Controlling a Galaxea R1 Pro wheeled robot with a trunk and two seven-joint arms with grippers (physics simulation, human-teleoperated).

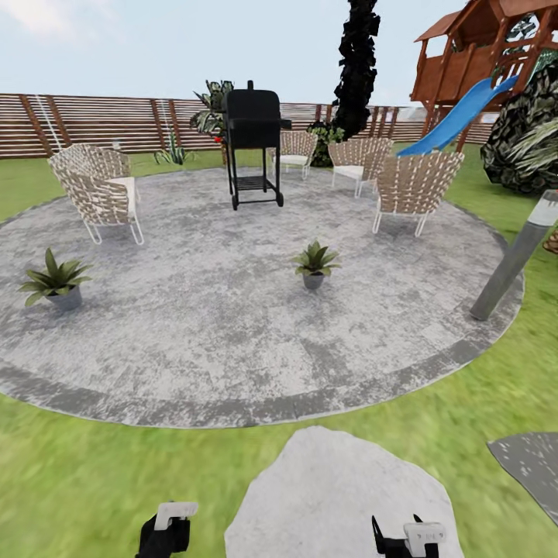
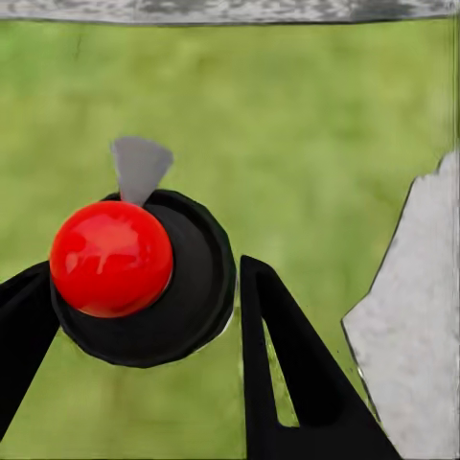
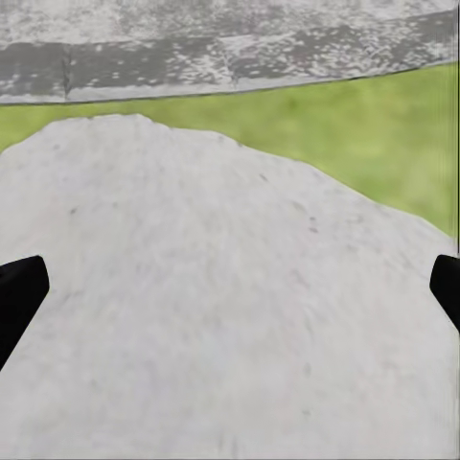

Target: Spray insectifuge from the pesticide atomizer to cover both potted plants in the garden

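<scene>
Atomizer [image 2: 139, 278] sits clamped between left hand [image 2: 144, 316] fingers [image 2: 287, 374] over lawn [image 2: 287, 125]

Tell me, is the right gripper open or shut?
Open. In the right wrist view its fingertips sit far apart at opposite edges, with only the stepping stone between them.

The round patio [image 1: 217, 341] is mottled grey with a darker grey rim, set in a green lawn [image 1: 85, 480]. Both potted plants [image 1: 56, 280] [image 1: 315, 263] have green leaves and grey pots. The grill [image 1: 253, 143] is black, the chairs [image 1: 97, 190] are woven beige on white frames, the fence [image 1: 93, 122] is brown slats, and the slide [image 1: 457, 118] is blue. Between the black left fingers [image 2: 287, 374], the pesticide atomizer [image 2: 144, 278] shows a glossy red cap on a black disc. The stepping stone [image 3: 220, 287] is pale grey.
</scene>
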